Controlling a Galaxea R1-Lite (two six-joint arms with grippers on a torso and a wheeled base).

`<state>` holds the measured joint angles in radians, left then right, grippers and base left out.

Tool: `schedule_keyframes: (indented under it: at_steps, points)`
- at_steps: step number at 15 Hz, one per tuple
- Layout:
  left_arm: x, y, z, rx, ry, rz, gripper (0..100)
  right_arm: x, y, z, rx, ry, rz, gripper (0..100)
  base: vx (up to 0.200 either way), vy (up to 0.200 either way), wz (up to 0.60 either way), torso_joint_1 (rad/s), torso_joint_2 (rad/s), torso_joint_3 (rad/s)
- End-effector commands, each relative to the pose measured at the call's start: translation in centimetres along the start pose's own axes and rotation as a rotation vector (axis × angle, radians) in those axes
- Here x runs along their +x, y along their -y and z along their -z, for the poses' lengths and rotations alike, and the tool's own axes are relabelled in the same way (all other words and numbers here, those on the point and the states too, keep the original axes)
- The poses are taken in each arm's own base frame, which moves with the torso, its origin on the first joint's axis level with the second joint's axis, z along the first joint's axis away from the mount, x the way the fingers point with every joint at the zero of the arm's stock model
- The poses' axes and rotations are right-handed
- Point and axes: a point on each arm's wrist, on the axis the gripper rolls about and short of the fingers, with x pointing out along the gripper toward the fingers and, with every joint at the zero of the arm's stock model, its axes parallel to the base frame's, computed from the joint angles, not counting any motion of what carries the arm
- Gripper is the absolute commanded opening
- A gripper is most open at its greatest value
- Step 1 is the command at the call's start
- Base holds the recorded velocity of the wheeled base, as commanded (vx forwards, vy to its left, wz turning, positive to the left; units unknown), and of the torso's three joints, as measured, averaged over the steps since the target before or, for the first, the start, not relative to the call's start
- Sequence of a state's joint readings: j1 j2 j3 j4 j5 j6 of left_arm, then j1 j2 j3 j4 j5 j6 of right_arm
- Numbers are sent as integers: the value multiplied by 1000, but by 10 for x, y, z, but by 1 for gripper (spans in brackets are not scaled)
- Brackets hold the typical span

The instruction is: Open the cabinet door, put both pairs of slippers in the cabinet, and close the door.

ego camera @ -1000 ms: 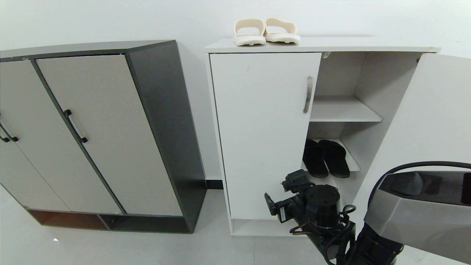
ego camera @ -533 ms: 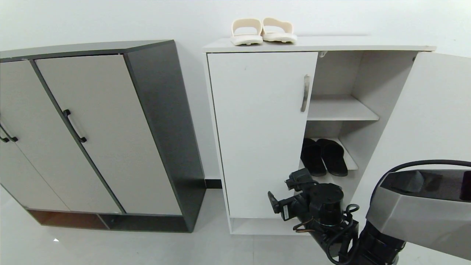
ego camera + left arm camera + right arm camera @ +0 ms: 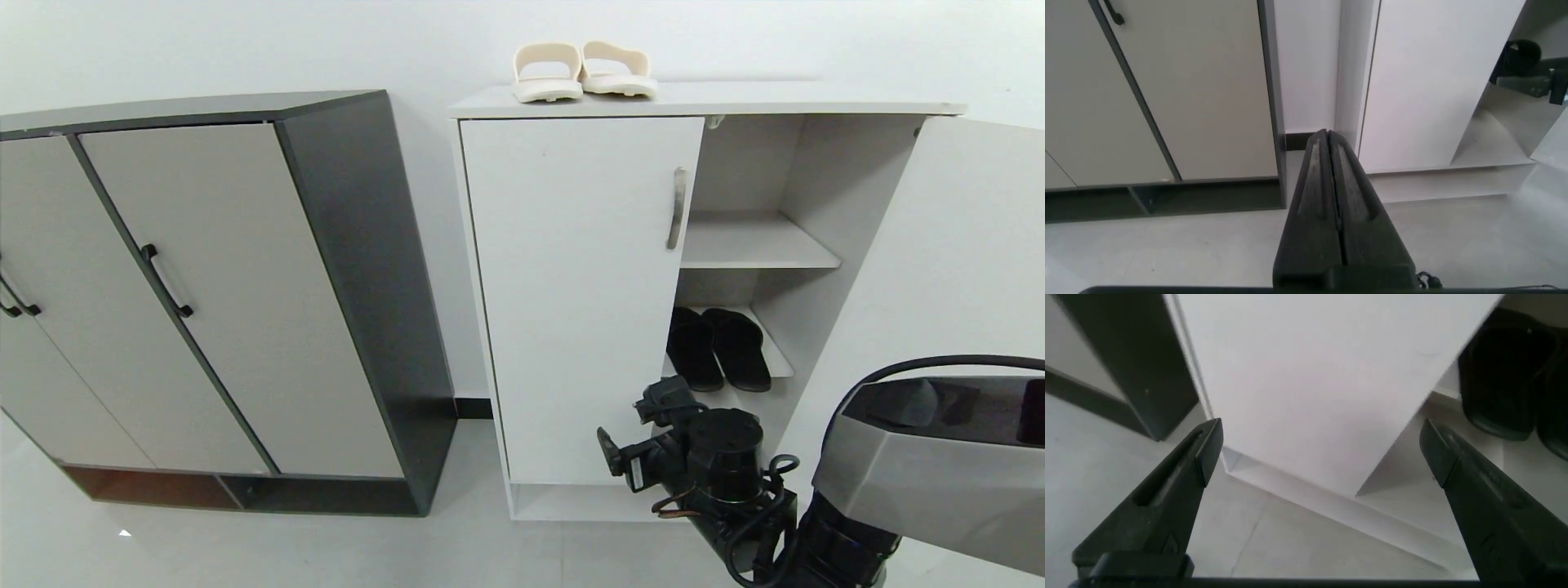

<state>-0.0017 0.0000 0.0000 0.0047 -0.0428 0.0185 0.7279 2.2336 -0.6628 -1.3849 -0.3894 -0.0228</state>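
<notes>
It looks like a home entryway. A white cabinet (image 3: 580, 302) and a grey cabinet (image 3: 204, 286) stand side by side against a bare wall (image 3: 245, 41) on a pale floor (image 3: 245, 547). Beige slippers (image 3: 584, 72) lie on top of the white cabinet, and black slippers (image 3: 718, 349) sit on a shelf inside it.

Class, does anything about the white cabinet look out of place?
The cream slippers sit on top of the white cabinet, not inside with the black slippers on the lower shelf. Its right door stands open.
</notes>
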Motion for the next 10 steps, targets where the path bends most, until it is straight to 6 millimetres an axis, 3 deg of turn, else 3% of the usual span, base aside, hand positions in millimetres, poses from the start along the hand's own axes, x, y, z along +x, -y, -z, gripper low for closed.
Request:
schedule_keyframes:
  at_steps: [1, 4, 10]
  points:
    - [0, 0, 0, 0, -1, 0, 0, 1, -1, 2, -2, -2, -2, 100, 0, 0, 0, 2, -212, -222]
    - [0, 0, 0, 0, -1, 0, 0, 0, -1, 2, -2, -2, -2, 100, 0, 0, 0, 23, -220, -341]
    - [0, 0, 0, 0, -1, 0, 0, 0, -1, 2, -2, -4, -2, 100, 0, 0, 0, 86, -506, -353]
